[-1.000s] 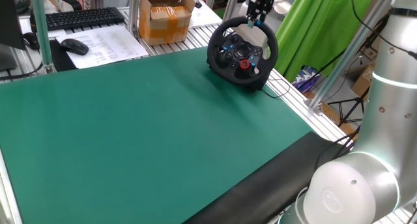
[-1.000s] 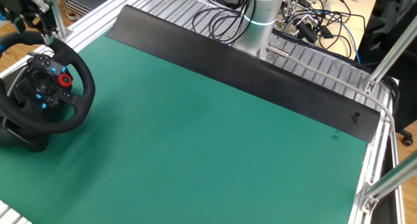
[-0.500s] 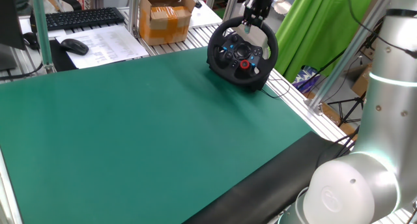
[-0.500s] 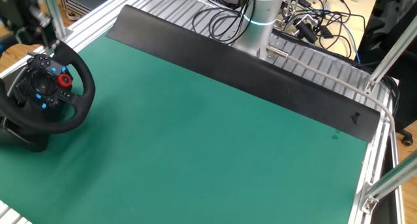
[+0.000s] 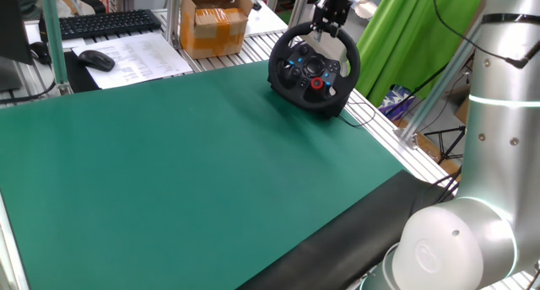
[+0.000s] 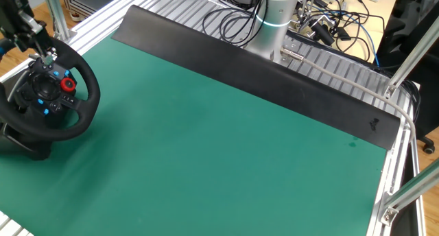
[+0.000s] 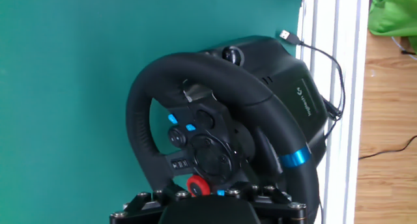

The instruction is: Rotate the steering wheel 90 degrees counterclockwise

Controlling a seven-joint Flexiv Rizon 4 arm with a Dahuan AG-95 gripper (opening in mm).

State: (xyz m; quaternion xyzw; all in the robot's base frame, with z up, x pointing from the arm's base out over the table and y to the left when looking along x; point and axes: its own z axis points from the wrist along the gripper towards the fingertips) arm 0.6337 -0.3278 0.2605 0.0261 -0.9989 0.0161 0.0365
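The steering wheel (image 5: 314,68) is black with a thick rim, blue buttons and a red dial (image 5: 317,83). It stands on its black base at the far right edge of the green mat (image 5: 194,163). It also shows at the left in the other fixed view (image 6: 44,92) and fills the hand view (image 7: 208,139). My gripper (image 5: 327,23) hangs at the top of the rim, seen too in the other fixed view (image 6: 38,47). Only the hand's black body shows in the hand view, not the fingers. The jaws are open, but I cannot tell whether they touch the rim.
A cardboard box (image 5: 218,20), keyboard (image 5: 101,22), mouse (image 5: 97,60) and papers lie behind the mat. Aluminium posts (image 5: 173,20) stand near the wheel. A green cloth (image 5: 413,37) hangs on the right. The arm's base (image 6: 274,23) and cables (image 6: 233,27) sit beyond a black strip.
My gripper has shifted a little to the left and down along the top of the rim. The wheel's dial and buttons stay in the same place.
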